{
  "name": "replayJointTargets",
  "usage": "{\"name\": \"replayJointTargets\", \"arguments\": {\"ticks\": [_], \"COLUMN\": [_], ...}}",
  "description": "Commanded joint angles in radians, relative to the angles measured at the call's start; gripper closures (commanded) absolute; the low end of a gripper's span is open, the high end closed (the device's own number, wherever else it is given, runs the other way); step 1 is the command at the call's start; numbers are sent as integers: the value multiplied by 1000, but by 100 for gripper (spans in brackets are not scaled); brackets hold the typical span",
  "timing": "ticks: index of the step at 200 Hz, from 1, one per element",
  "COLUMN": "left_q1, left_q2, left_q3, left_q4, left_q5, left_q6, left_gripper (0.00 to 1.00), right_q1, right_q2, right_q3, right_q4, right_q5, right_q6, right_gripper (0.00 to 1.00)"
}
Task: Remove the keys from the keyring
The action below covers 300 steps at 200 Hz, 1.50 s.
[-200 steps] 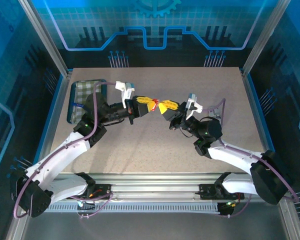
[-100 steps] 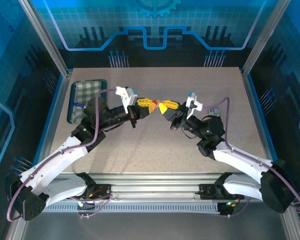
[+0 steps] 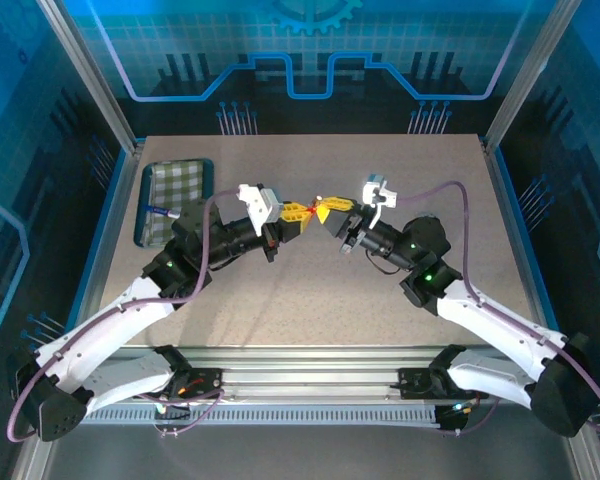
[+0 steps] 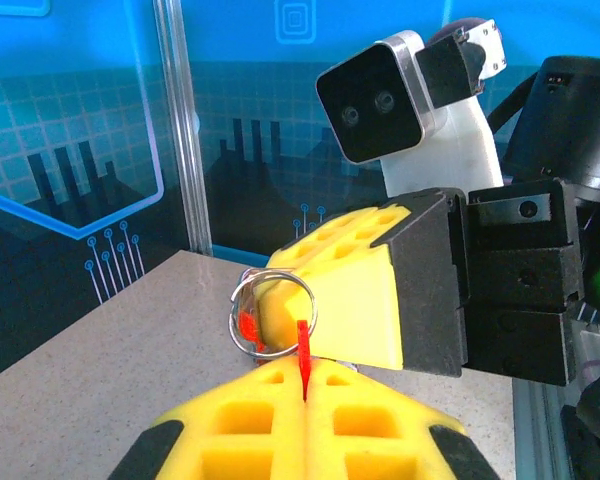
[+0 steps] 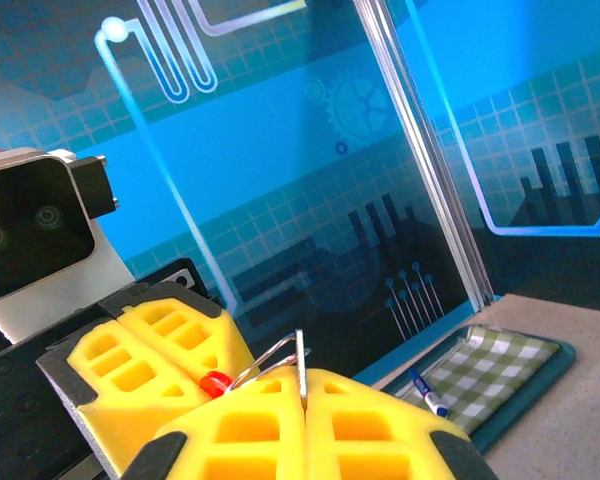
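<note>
Left wrist, round wire keyring [image 4: 275, 271], red tab [image 4: 302, 360]

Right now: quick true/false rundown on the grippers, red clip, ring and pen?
1. The left gripper and the right gripper are both shut. True.
2. The left gripper pinches the red clip. True.
3. The metal ring lies on the table. False: it is up in the air at the right gripper's fingertips.
4. The pen lies on the bare table. False: it lies in the tray.
5. The grippers meet over the tray. False: they meet over the middle of the table, well to the right of the tray.
</note>
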Motion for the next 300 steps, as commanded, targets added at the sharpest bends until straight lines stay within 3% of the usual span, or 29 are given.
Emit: {"name": "replayJointTargets", "arguments": {"ticks": [1,153,207,231,271,300], "left_q1": [-26,-17,68,76,76,75], "left_q2": [-26,8,23,34,47,48], "left_q3": [-15,-27,-57,-51,-34,-24], "left_q4": [-19,69,188,182,160,134], "left_q5": [39,-11,69,89,110,93], "left_q6": [35,-119,-300,-320,-317,-307], "left_gripper": [100,100,100,100,100,100], "right_q1": [-30,34,69,85,126,220], "right_q2": [-22,-100,-116,-118,-125,-126], "right_q3": [30,-88,-117,-108,-72,-29], "right_q4": [-30,92,93,86,47,-61], "right_q5": [36,5,44,27,73,205], "right_q6": [-14,-307,-423,-470,-546,-713], "right_gripper": [100,100,100,100,100,100]}}
